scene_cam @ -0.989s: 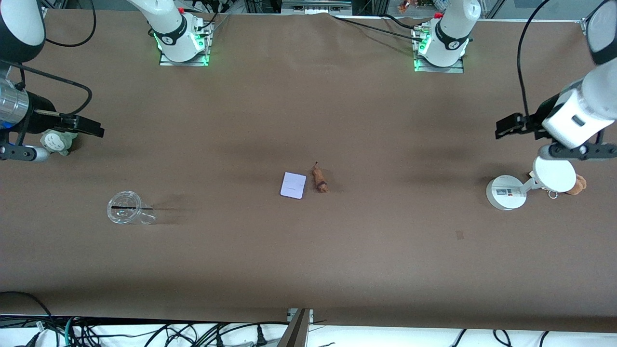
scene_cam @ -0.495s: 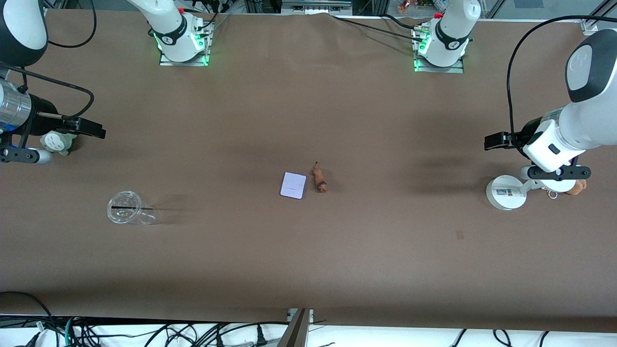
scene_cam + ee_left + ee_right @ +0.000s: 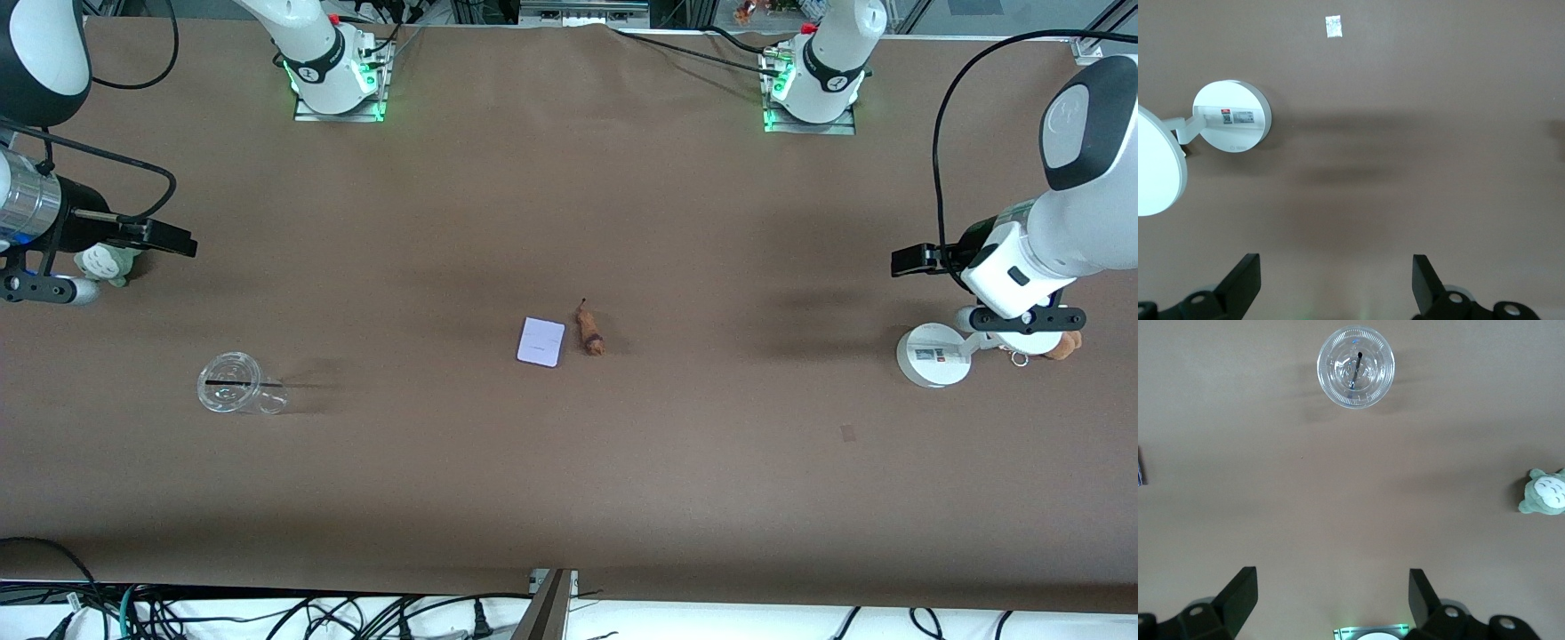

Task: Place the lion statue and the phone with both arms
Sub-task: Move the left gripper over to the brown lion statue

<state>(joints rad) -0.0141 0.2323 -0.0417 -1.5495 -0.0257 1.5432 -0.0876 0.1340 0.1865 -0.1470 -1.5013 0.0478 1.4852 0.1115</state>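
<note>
The phone (image 3: 540, 342), a small pale lavender slab, lies flat at the table's middle. Close beside it, toward the left arm's end, lies the lion statue (image 3: 589, 332), a tiny orange-brown figurine with its dark head nearer the front camera. My left gripper (image 3: 911, 260) (image 3: 1335, 267) hangs open and empty over bare table by the white stand (image 3: 931, 356) (image 3: 1231, 117). My right gripper (image 3: 169, 238) (image 3: 1331, 583) hangs open and empty over bare table beside the grey-green plush toy (image 3: 105, 260) (image 3: 1543, 491). Both grippers are well away from the phone and the statue.
A clear plastic cup (image 3: 233, 384) (image 3: 1355, 367) with a dark straw stands toward the right arm's end, nearer the front camera than the right gripper. A tan-brown plush toy (image 3: 1064, 345) with a keyring lies beside the stand. A small scrap (image 3: 847, 433) lies on the brown cloth.
The left arm has swung in from the table's end and lowered, bringing its gripper a little toward the table's middle. The right arm has barely shifted. Both grippers stay open.
</note>
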